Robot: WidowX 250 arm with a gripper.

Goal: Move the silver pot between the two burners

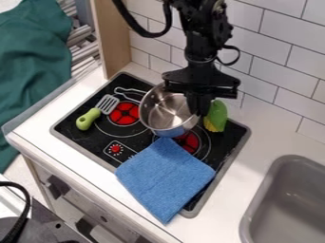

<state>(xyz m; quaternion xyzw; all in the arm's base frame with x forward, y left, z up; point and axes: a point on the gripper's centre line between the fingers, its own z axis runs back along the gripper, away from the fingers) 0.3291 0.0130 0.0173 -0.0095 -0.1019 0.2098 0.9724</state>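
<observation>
Round shiny silver metal pot [166,113], open top up, mostly between the two burners in view, lift unclear, round red burner [124,113] on view left, second round red burner [190,143] on view right, partly covered.

The claw [200,110] hides part of the silver pot [166,113], and the sink [265,199] is cut off at right.

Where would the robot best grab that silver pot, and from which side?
Probably by the rim of the silver pot, from straight above, where the end effector hangs: it sits open side up, and its thin wall looks easy to straddle. The green brush close outside may leave little room.
</observation>
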